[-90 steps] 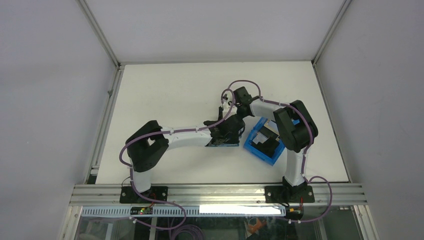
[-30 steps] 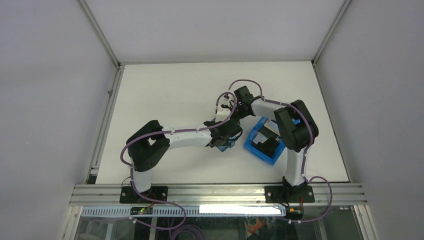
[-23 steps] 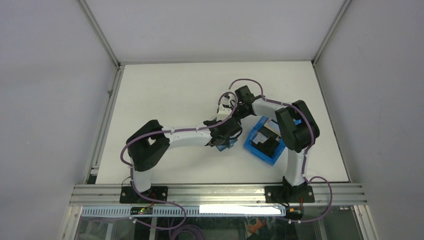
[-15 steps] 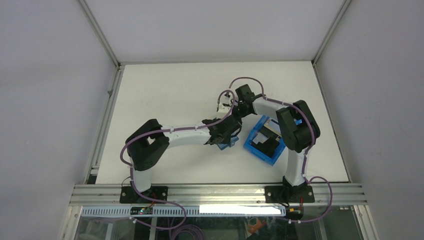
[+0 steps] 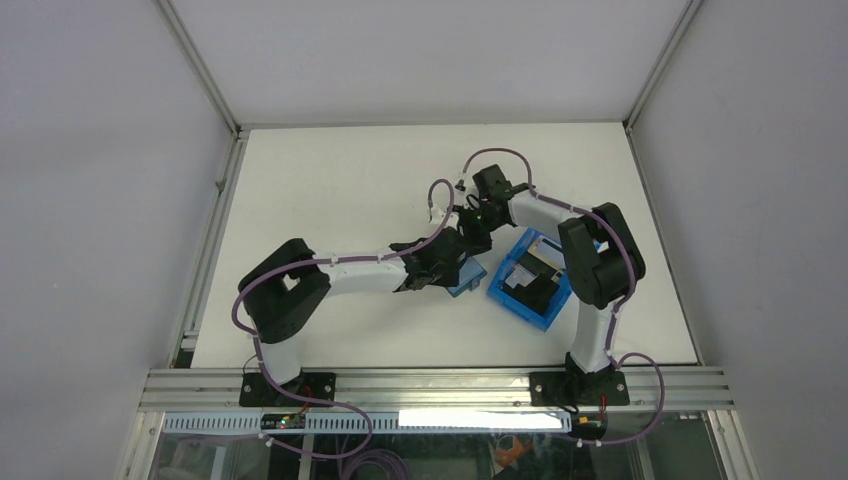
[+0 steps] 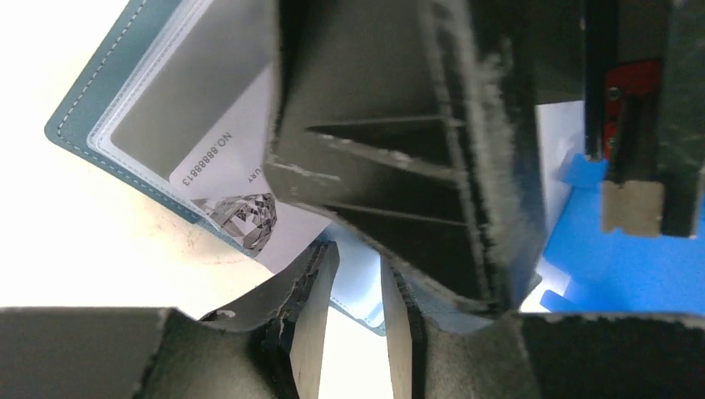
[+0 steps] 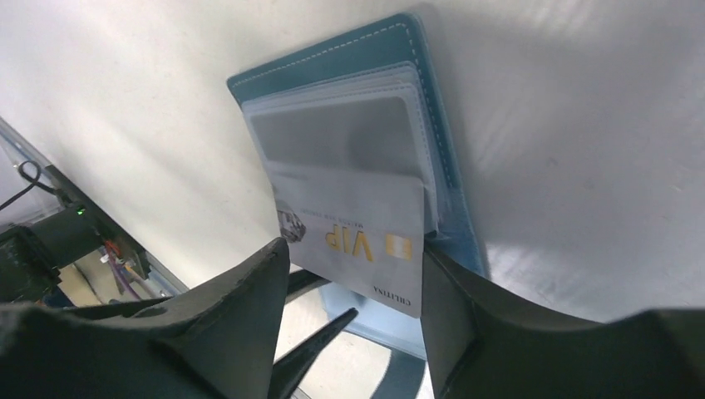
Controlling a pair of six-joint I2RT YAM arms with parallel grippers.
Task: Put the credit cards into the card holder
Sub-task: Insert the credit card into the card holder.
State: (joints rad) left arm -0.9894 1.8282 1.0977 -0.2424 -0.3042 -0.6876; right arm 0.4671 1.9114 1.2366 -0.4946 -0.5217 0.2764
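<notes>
Left tool (image 6: 356, 264) shifted left, right tool (image 7: 353, 253) pinching card (image 7: 353, 229) into card holder (image 7: 332, 56)

A pale card (image 7: 353, 237) carries "VIP" in gold letters beside a small gold chip mark. Tiny dark print along one edge seems to read "CILLTINA", too small to be sure. The left wrist view shows "NO" on it, then a run of eights ending in 13, and the letters "URY".
</notes>
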